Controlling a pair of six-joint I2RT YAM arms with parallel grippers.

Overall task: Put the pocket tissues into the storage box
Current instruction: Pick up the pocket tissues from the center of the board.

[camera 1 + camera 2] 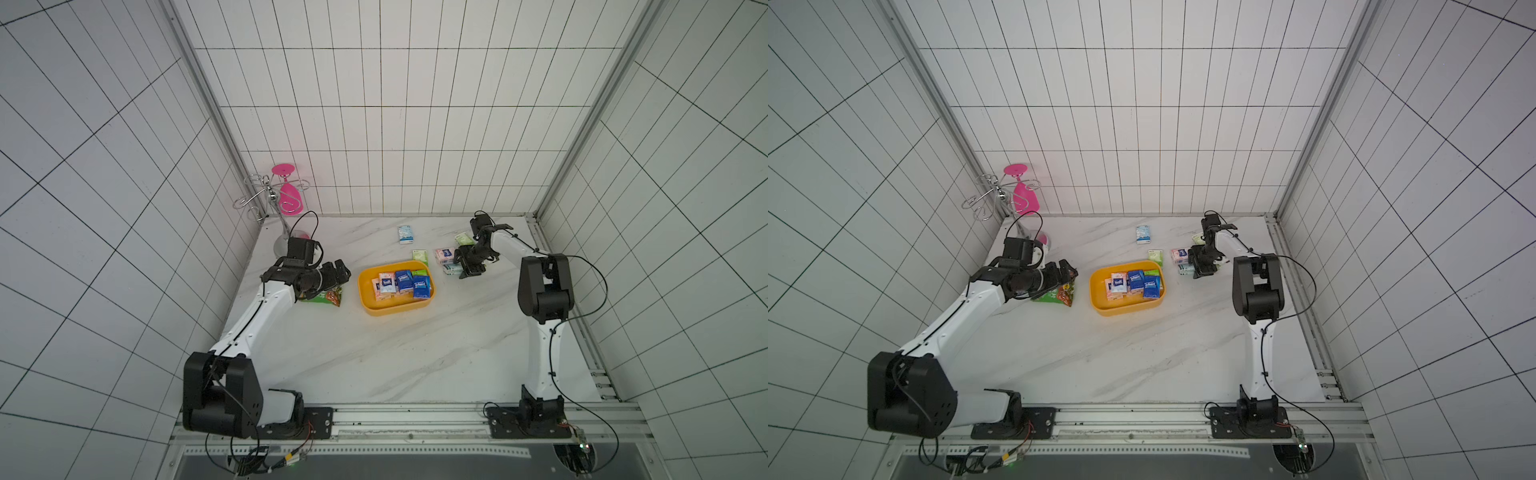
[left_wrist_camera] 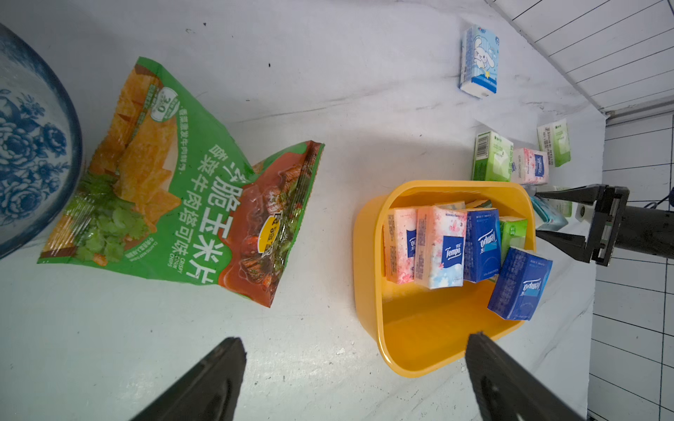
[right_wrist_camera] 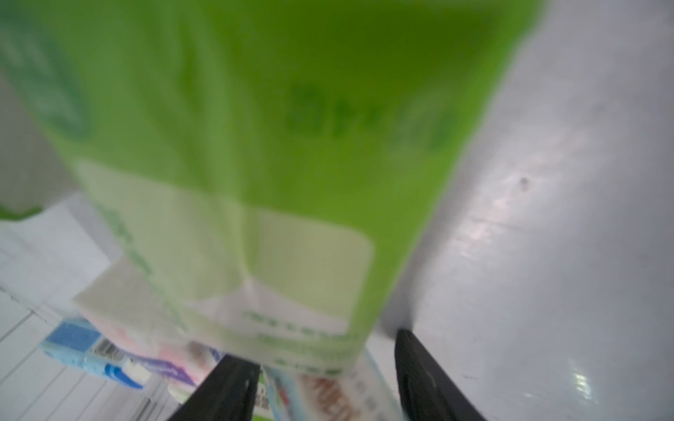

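We are reading the right tool first. Its two black jaws are standing partly apart, low beside the shallow yellow plastic storage box, with a teal soft rectangular packet lying between them. In the right wrist view a bright green soft rectangular packet is filling most of the frame, blurred, its lower end reaching down between the jaws. We cannot tell whether the jaws are pinching either packet or only straddling them. We are judging the step in hand to be a pickup here.

The left tool is hanging above the white marbled bench, jaws spread wide and empty. It is probably parked there to leave the right arm free access to the box.

Several pocket tissues, pink, dark blue and green, are standing on edge inside the box, crowded at one end. Others are lying outside: a pale blue rabbit-print packet well apart, and a green barcoded packet touching a pink floral packet near the rim.

A green-and-orange crinkly snack bag and a blue-and-white patterned round dish are lying on the left arm's side. Neither belongs in the box.
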